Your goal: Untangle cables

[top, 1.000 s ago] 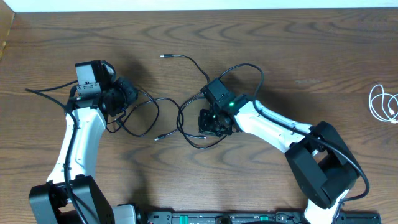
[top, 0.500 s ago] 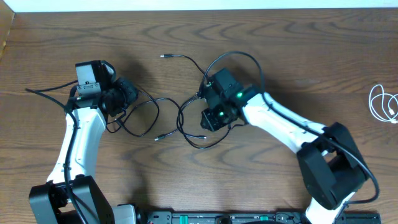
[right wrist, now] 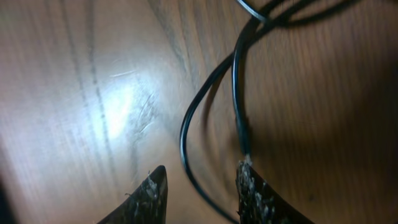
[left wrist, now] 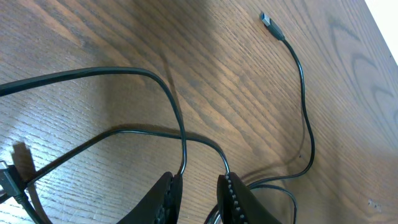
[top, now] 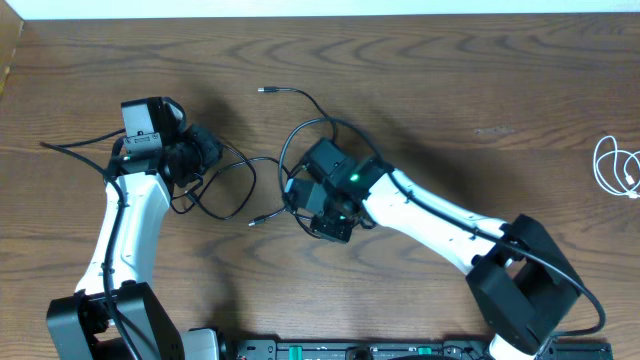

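The black cable lies in loose loops across the middle of the table, one plug end at the back. My left gripper rests over its left loops. In the left wrist view its jaws stand slightly apart, open, bare wood showing between them, and a strand of the black cable runs up to each fingertip. My right gripper hangs over the middle tangle. It is open, and a curve of the black cable passes between its fingers. The white cable lies coiled at the far right edge.
A thicker black wire trails left from my left arm. The table's back edge meets a white wall. The robot base rail runs along the front edge.
My right gripper has moved left over the tangle and its jaws have widened. The cable loop arching over it shifted left with it. The left arm has stayed put.
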